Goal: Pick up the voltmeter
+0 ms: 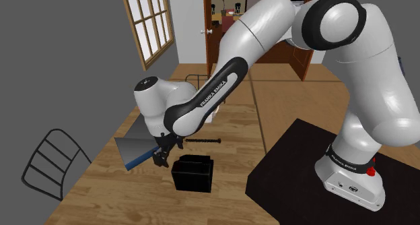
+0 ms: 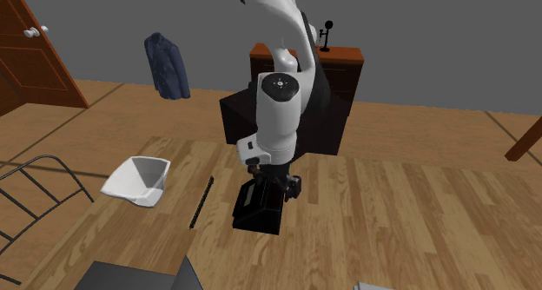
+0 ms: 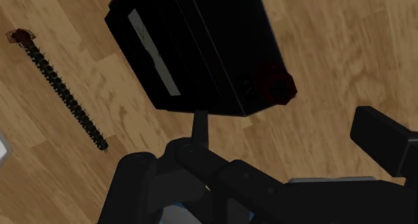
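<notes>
The voltmeter (image 1: 194, 174) is a black box lying on the wooden table (image 1: 229, 129). The wrist view shows a pale display strip and a dark red knob on the voltmeter (image 3: 201, 48). My black gripper (image 1: 161, 156) hangs just above the table, beside the box on the shoulder view's left. In the second exterior view the gripper (image 2: 274, 180) sits right over the back of the voltmeter (image 2: 259, 212). The fingers stand apart in the wrist view, so the gripper (image 3: 281, 122) is open, with the box ahead of the fingertips and not clasped.
A thin black threaded rod (image 1: 204, 142) lies on the table just behind the voltmeter. A pale open bin (image 2: 139, 180) sits farther along, near a wire chair (image 1: 50, 163). The dark stand (image 1: 303, 183) borders the table at the shoulder view's lower right.
</notes>
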You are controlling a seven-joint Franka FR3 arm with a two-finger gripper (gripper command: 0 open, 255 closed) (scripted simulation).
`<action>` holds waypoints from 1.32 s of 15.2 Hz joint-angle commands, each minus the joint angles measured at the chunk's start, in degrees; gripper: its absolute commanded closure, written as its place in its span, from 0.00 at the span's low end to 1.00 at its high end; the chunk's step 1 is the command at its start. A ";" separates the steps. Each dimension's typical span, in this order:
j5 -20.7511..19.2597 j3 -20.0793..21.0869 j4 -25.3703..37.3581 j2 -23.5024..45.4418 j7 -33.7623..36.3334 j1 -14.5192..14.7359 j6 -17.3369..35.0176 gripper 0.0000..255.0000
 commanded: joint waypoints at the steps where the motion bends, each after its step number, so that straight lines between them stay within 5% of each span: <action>1: -0.86 -0.48 2.31 2.60 0.57 1.15 0.19 0.00; 10: -2.25 -1.60 2.40 5.96 1.46 1.91 3.35 0.00; 11: -2.25 -1.60 2.46 6.00 1.46 1.93 3.34 1.00; 20: -2.25 -1.59 2.40 5.96 1.46 1.91 3.35 1.00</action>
